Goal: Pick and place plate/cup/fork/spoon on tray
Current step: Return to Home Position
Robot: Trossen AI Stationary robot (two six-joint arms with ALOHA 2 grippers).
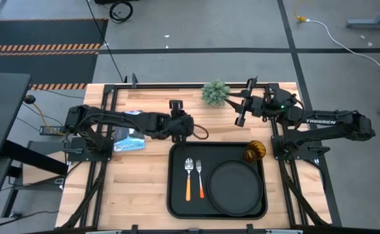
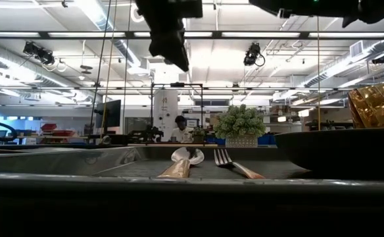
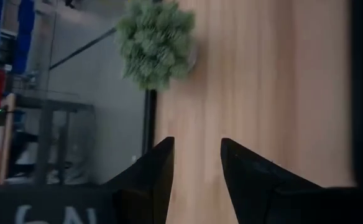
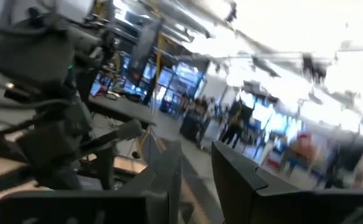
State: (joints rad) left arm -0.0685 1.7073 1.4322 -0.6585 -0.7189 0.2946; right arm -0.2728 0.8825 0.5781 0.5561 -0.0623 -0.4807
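The black tray [image 1: 177, 195] lies at the table's near middle. On it lie the round black plate [image 1: 234, 187] at the right, the spoon [image 1: 189, 175] and the fork [image 1: 200, 177] side by side at the left, handles toward the near edge. The amber cup [image 1: 255, 151] stands at the tray's far right corner. My left gripper [image 1: 180, 117] hovers over bare wood just beyond the tray's far left corner, open and empty [image 3: 197, 168]. My right gripper [image 1: 237, 107] is raised near the far edge, beside a small plant, open and empty [image 4: 197, 168].
A small green potted plant [image 1: 215, 92] stands at the table's far edge between the two grippers. A blue and white packet [image 1: 128, 142] lies under the left arm. Bare wood lies left of the tray. A person [image 2: 179, 128] is in the room beyond the table.
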